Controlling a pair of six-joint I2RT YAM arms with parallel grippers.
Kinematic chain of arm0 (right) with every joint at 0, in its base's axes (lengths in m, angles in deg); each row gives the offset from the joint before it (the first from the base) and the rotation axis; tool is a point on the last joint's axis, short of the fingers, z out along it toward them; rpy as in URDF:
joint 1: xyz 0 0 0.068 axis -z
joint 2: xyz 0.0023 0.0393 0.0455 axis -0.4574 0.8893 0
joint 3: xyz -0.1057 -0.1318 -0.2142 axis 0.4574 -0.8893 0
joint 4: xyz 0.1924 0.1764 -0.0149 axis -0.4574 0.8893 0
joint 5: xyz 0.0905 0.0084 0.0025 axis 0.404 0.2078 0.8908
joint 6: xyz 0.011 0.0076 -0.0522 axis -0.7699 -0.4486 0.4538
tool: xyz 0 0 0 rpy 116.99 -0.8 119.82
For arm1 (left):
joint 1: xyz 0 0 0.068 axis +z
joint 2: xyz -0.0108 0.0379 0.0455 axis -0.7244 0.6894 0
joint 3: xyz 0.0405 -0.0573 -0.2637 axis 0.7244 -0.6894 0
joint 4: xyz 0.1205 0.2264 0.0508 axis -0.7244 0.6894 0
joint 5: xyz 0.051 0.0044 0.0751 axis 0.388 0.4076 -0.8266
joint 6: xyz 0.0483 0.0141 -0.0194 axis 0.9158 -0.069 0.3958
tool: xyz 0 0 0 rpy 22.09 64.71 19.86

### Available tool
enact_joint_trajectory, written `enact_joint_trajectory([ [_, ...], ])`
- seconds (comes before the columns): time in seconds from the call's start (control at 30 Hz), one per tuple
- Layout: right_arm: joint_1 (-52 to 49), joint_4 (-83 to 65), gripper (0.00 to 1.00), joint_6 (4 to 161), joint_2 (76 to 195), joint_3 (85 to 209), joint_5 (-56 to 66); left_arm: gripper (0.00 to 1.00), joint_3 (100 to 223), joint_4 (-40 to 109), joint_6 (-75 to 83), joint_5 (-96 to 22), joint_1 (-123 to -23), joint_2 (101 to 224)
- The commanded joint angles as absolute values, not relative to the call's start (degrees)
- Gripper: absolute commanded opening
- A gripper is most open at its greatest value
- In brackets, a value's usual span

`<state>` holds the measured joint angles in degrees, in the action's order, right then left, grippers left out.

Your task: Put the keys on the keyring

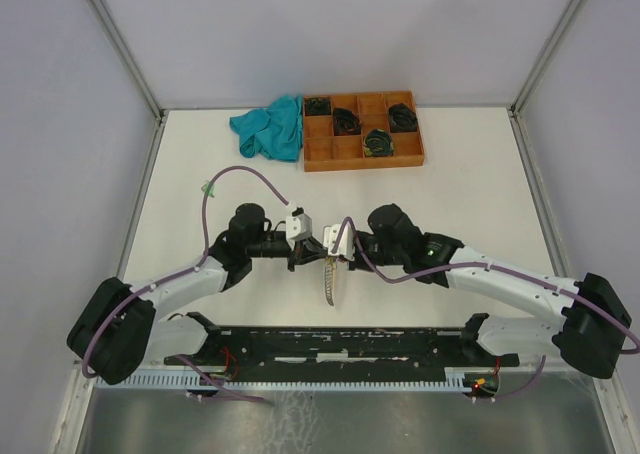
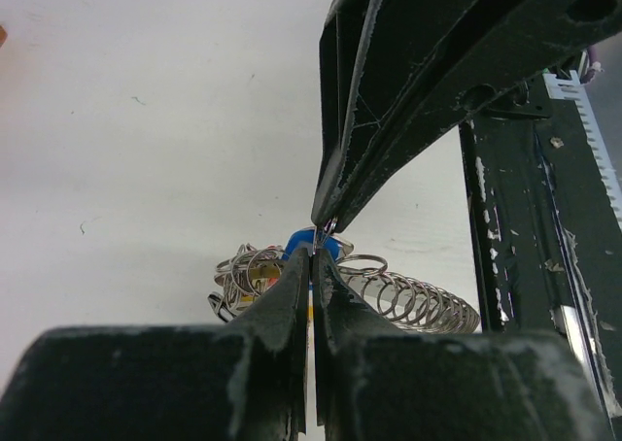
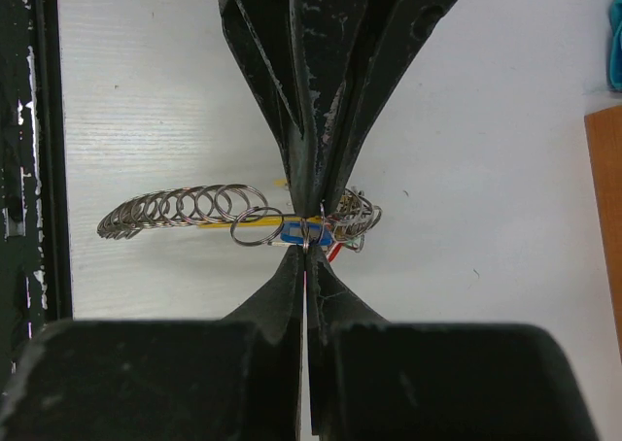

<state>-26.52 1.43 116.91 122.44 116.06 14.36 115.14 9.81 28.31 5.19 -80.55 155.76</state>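
1. Closest to the arms is a long black rail [image 1: 330, 339]. It lies across the near edge of the white counter [image 1: 460, 194].
2. The two arms reach in from the left and the right. They meet in the middle of the counter.
3. The left claw [image 2: 310, 256] is pinched shut, with only a thin line between its fingers.
4. The right claw [image 3: 306, 256] is pinched shut too. Its tip meets the tip of the left claw, point to point.
5. Right where the tips meet is a blue tag [image 3: 292, 233] with a little silver ring on it. I cannot tell which claw is pinching what.
6. The keys [image 2: 243, 271] sit in a small shiny bunch just beside the blue tag. A bit of red peeks out there as well.
7. The keyring [image 3: 219, 224] is at the same spot. Its yellow part runs out from the claw tips, with a row of small silver rings [image 3: 165, 208] strung along it.
8. The bunch is lifted off the counter.
9. Far back is an orange-brown tray [image 1: 360, 162] with black coiled bundles [image 1: 345, 121] in some of its boxes.
10. A blue-green cloth [image 1: 270, 129] lies crumpled, touching the tray's left side.
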Motion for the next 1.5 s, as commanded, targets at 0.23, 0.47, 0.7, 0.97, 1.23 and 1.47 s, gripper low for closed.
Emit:
enact_joint_trajectory([
  [0.23,-27.97,0.10,0.01,118.28,123.22,118.77,11.32,0.03,117.29,4.04,17.47,-2.31,-80.51,152.54],
  [0.47,-27.97,-3.14,0.01,117.39,123.71,117.77,11.23,0.03,112.50,-9.33,8.32,-6.68,-80.52,150.87],
  [0.7,-27.94,-8.22,0.01,115.93,121.28,116.27,9.67,0.03,107.21,-22.20,1.70,-12.48,-80.87,151.50],
  [0.97,-27.90,-3.66,0.01,119.29,119.40,118.78,8.48,0.16,106.60,-20.99,4.38,-9.28,-80.89,151.96],
  [1.23,-27.90,0.58,0.01,121.61,120.23,121.41,9.33,0.28,106.79,-15.12,9.55,-5.59,-80.89,150.95],
  [1.47,-27.97,4.57,0.01,123.41,121.75,123.35,10.56,0.37,109.71,-7.24,18.58,0.01,-80.87,152.96],
])
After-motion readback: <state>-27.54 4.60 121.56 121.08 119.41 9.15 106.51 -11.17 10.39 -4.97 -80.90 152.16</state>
